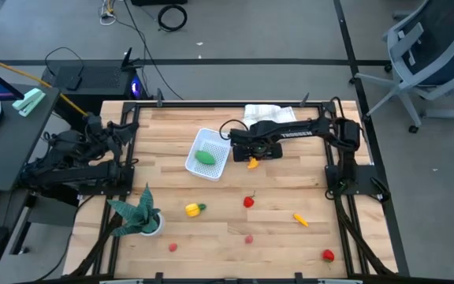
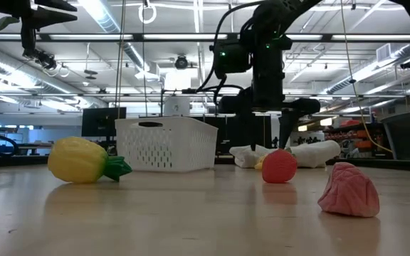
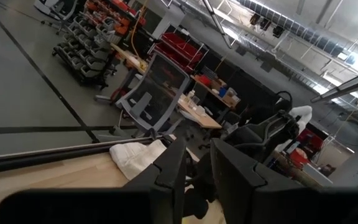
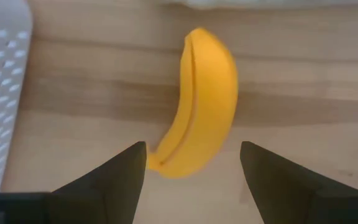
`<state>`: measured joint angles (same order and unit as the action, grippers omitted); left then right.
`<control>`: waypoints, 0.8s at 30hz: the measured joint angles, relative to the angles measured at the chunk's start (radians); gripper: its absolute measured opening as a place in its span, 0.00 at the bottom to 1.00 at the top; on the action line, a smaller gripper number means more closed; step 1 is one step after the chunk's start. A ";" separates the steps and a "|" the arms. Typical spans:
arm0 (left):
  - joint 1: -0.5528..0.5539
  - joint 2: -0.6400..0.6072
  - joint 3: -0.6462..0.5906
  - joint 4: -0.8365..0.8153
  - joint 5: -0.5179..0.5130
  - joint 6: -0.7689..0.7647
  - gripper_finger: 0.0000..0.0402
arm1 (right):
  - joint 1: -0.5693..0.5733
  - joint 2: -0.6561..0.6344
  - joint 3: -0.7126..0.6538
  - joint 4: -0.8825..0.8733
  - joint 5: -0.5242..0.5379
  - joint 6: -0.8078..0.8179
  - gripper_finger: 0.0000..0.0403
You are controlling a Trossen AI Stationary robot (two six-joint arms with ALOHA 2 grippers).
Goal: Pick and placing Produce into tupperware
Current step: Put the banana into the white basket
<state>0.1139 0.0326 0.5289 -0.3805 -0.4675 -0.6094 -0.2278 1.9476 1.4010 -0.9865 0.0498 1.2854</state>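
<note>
My right gripper (image 4: 192,149) is open and hangs low over the yellow banana (image 4: 201,106), which lies flat on the table just right of the tupperware (image 1: 209,154). Its fingers stand on either side of the banana's near end; no touch shows. The white perforated tupperware (image 2: 166,144) holds a green piece (image 1: 205,157). A yellow-green piece (image 1: 195,209), two red ones (image 1: 248,202) (image 1: 328,255), an orange one (image 1: 299,219) and pink ones (image 1: 172,247) lie on the near half of the table. My left gripper (image 3: 199,174) waits, slightly open, high above the table's left side.
A folded white cloth (image 1: 270,113) lies at the far edge behind the right arm. A leafy plant in a white pot (image 1: 140,214) stands near the left front corner. Bare wood shows between the tupperware and the scattered produce.
</note>
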 joint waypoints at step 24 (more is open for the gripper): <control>0.000 0.000 0.000 0.000 0.000 0.003 0.21 | -0.032 0.108 -0.001 0.091 -0.028 -0.094 0.64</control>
<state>0.1139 0.0326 0.5291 -0.3801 -0.4675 -0.6065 -0.2599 2.0556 1.3998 -0.8955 0.0217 1.1918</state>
